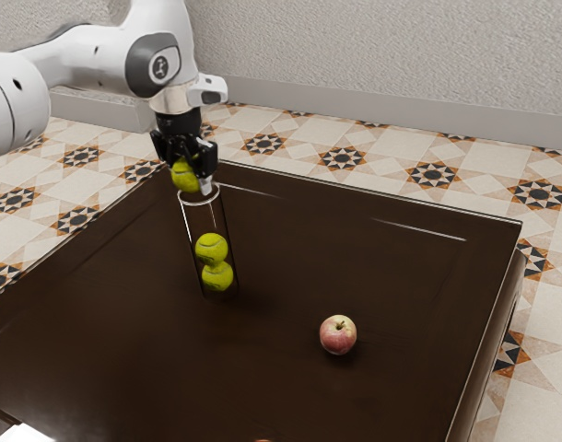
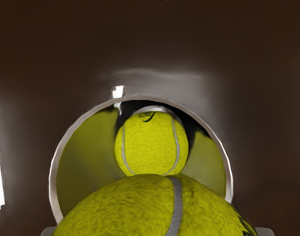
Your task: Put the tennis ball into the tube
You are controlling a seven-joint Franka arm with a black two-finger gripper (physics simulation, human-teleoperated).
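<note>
Up at the tube's mouth, my gripper (image 1: pixel 186 169) is shut on a tennis ball (image 1: pixel 183 175) in the exterior view. A clear upright tube (image 1: pixel 228 226) stands on the table under it, with one tennis ball (image 1: pixel 211 248) resting on another (image 1: pixel 217 277) inside. The held ball overlaps the rim's left part in the exterior view; whether it touches the rim I cannot tell. In the wrist view the held ball (image 2: pixel 135 209) sits between the tips of my gripper (image 2: pixel 157 231), covering part of the tube's round rim (image 2: pixel 53 169). Beyond it shows a ball (image 2: pixel 151 145) down inside the tube.
A red and yellow apple (image 1: pixel 337 335) lies on the dark table (image 1: pixel 392 285), away from the tube toward the exterior view's right. A bright white patch (image 1: pixel 23 433) shows at the exterior view's lower left corner.
</note>
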